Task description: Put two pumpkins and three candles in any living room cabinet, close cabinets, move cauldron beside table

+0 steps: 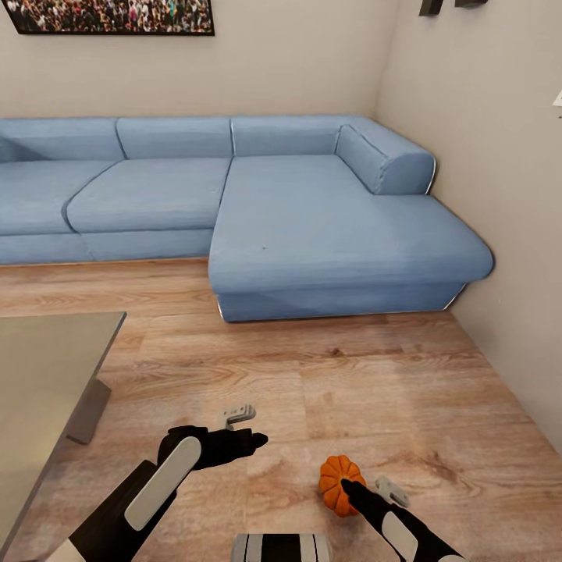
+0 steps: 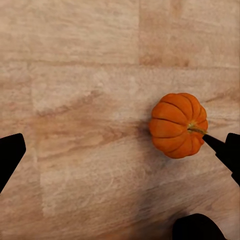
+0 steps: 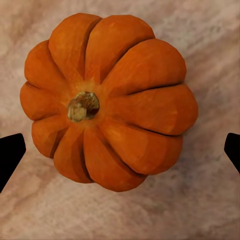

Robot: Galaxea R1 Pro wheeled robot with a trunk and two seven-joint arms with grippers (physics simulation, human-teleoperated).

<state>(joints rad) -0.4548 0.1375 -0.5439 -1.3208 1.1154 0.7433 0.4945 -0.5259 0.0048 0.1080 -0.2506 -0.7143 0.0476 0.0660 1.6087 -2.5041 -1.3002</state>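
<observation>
Pumpkin sits stem-up on the wooden floor, near right, directly beneath the right hand, whose 2 fingers are spread wide on either side, gripping nothing. Left hand, open and empty, hovers farther left.

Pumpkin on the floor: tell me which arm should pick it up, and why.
Right. The right hand hangs directly above the pumpkin, its open fingertips showing on either side of it in the right wrist view. The left hand is off to the side over bare wooden floor.
</observation>
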